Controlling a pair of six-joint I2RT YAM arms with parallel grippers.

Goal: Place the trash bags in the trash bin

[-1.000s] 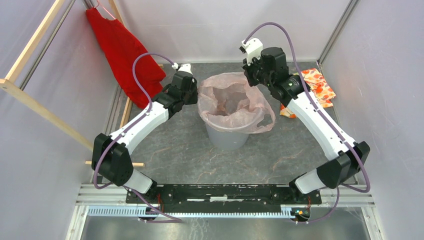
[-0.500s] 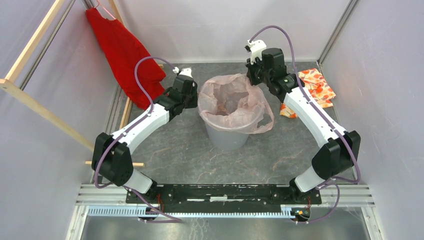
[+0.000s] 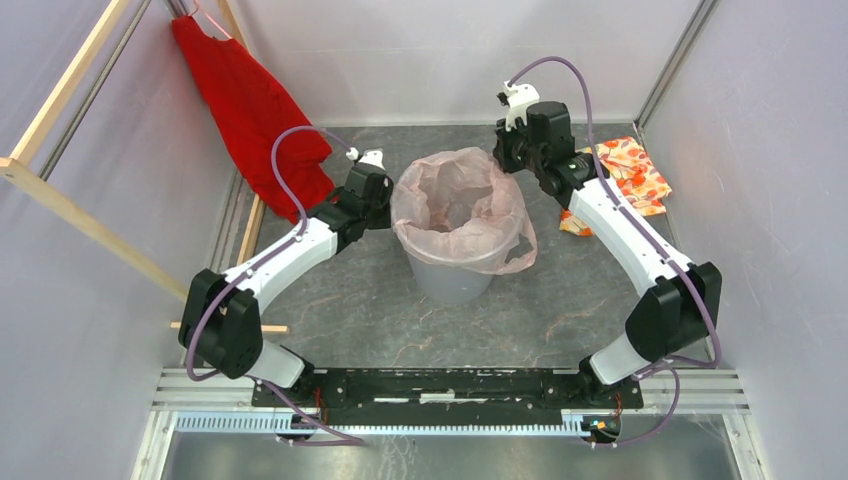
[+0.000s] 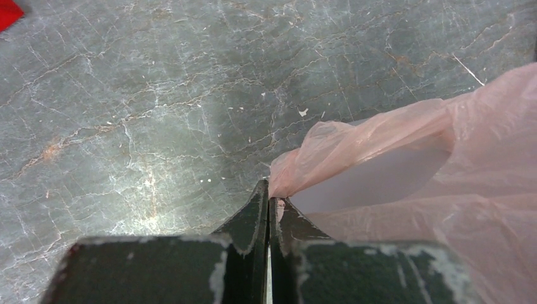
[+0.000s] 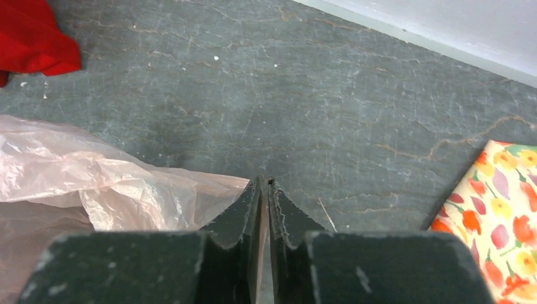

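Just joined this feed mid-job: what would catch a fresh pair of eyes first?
The pale pink trash bag billows over the grey trash bin at mid-table, with the left claw pinching its left edge and the right claw slightly open at its far-right edge. Next come the red garment hanging in the far-left corner and the orange floral cloth lying at far right.

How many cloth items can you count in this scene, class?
2. A red garment hangs at the far left; an orange floral folded cloth lies at the far right, partly covered. Others may be hidden.
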